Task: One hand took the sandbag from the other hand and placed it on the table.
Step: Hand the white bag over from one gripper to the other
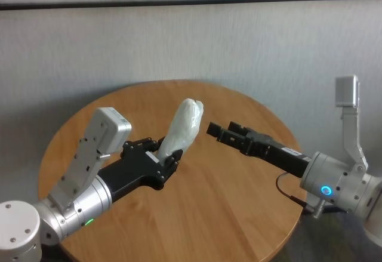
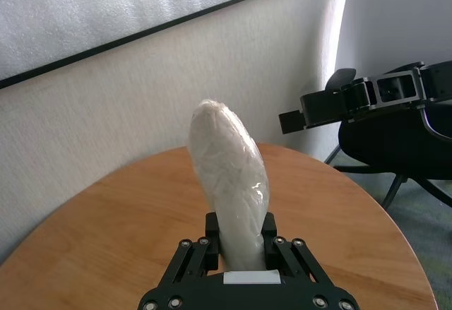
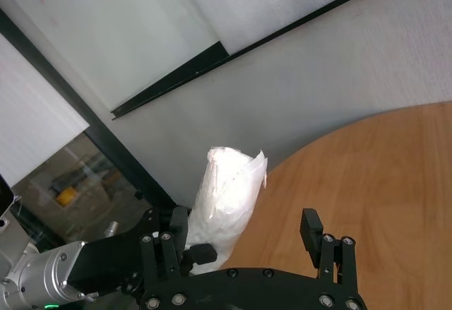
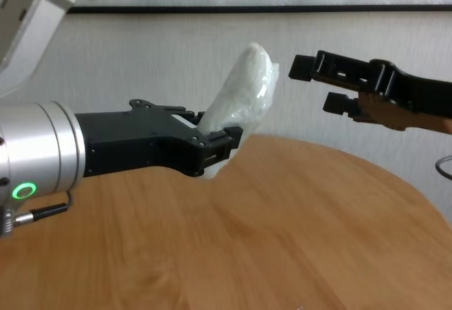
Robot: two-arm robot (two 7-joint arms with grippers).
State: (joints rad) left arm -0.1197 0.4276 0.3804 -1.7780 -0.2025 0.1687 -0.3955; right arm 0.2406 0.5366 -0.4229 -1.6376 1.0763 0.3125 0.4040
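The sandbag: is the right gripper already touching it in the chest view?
No. The right gripper is open and stops short of the sandbag, which only the left gripper clamps.

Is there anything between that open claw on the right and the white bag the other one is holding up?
Nothing visible. The right gripper is open, facing the sandbag's upper end across an empty gap. The left gripper clamps only the lower end, above the table.
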